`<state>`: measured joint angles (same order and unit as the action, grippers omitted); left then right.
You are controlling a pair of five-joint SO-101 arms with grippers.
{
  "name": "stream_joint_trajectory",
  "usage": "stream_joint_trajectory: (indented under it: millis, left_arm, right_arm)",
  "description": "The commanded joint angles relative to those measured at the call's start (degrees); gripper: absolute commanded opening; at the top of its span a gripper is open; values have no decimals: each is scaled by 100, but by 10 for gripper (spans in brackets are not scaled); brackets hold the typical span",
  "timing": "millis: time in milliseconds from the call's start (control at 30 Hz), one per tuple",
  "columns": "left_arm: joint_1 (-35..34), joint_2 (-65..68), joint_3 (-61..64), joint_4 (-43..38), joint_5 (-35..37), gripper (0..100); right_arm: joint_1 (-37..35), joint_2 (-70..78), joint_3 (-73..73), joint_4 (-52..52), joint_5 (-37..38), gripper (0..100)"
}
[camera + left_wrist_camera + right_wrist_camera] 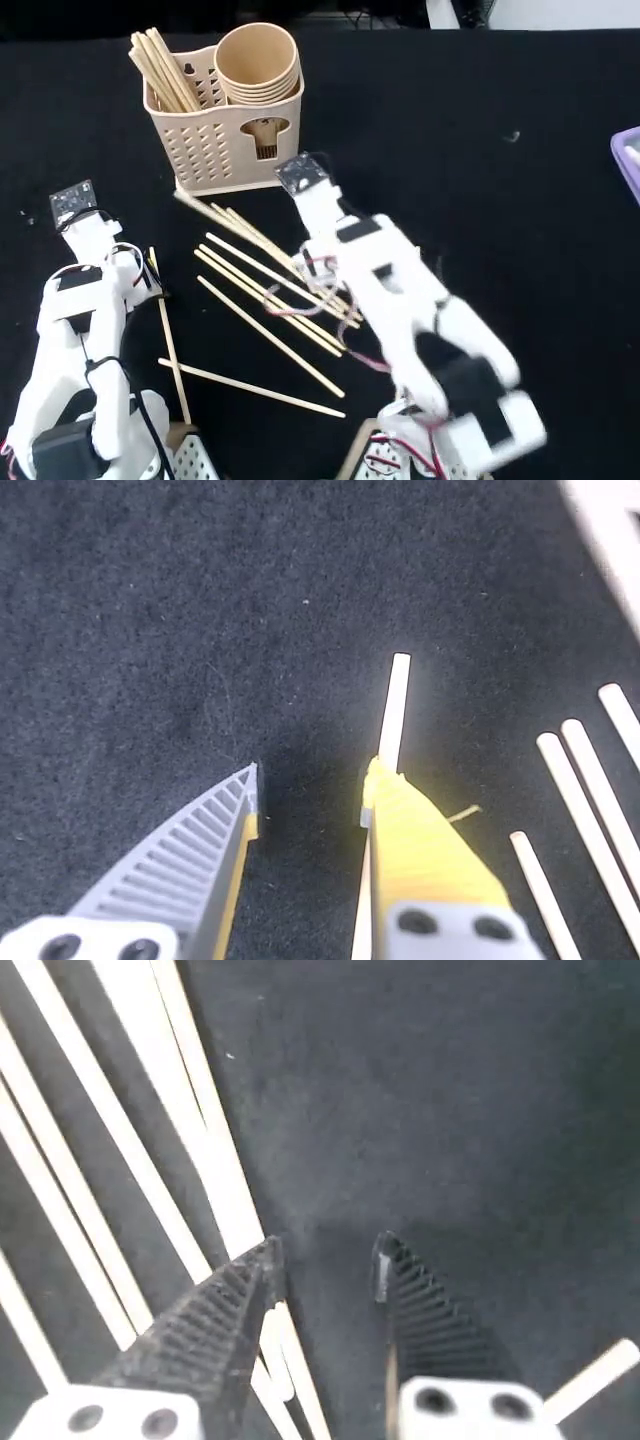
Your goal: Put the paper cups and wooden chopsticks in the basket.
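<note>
1. The high view gives the overall layout. One basket [215, 150] stands near the far edge of the desk [520, 300], toward its far left corner. It has two compartments.
2. The basket's left compartment holds a bundle of chopsticks [160, 65], standing and leaning outward. I count at least five; they overlap too much for an exact figure.
3. The right compartment holds the paper cups [258, 60], nested in one stack. Four or five rims can be counted.
4. The loose chopsticks [268, 302] lie flat at mid-desk, between the basket and the front edge. I count at least eight. Most form a fan that runs under my right arm, and two lie apart nearer the front edge.
5. The left wrist view resolves the jaw gap. My left gripper [312, 780] is moderately spread and holds nothing. A single chopstick [398, 705] runs beneath the yellow finger, not between the fingers, and its end projects past the tip. Four more chopstick ends lie off to that finger's outer side.
6. The right wrist view shows my right gripper [328, 1250] narrowly spread and holding nothing, with bare desk in the gap. One chopstick passes beneath a toothed finger and several lie alongside it.
7. One purple container [627, 160] sits at the desk's right edge.
</note>
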<state>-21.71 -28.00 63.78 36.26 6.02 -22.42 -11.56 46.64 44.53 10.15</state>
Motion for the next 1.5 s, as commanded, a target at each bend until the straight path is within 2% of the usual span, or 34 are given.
stream_joint_trajectory:
  millis: [0,133,333,567,767,867,1000,1100,1467]
  left_arm:
    - [-22,-158,-66,-53,-44,177]
    - [-22,-158,-66,-62,-44,177]
    - [-22,-158,-66,-53,-44,177]
    - [-22,-158,-66,-26,-44,177]
    - [-22,-158,-57,-26,-44,177]
    - [-22,-158,-57,-26,-44,177]
    - [-22,-158,-57,-26,-44,177]
    - [-22,-158,-57,-26,-44,177]
    - [-22,-158,-66,-26,-44,177]
  right_arm:
    - [-123,-1279,400,-264,62,152]
    - [-536,-2018,567,-316,53,165]
    - [-1398,-1481,541,-440,62,309]
    - [-1477,-57,514,-1670,62,299]
    - [-1433,936,31,-1758,70,299]
    - [-1424,1059,-110,-1512,149,234]
    - [-1424,796,-154,-1257,853,19]
    - [-1442,391,22,-1081,1152,24]
    - [-1433,-1156,1077,-1152,1152,11]
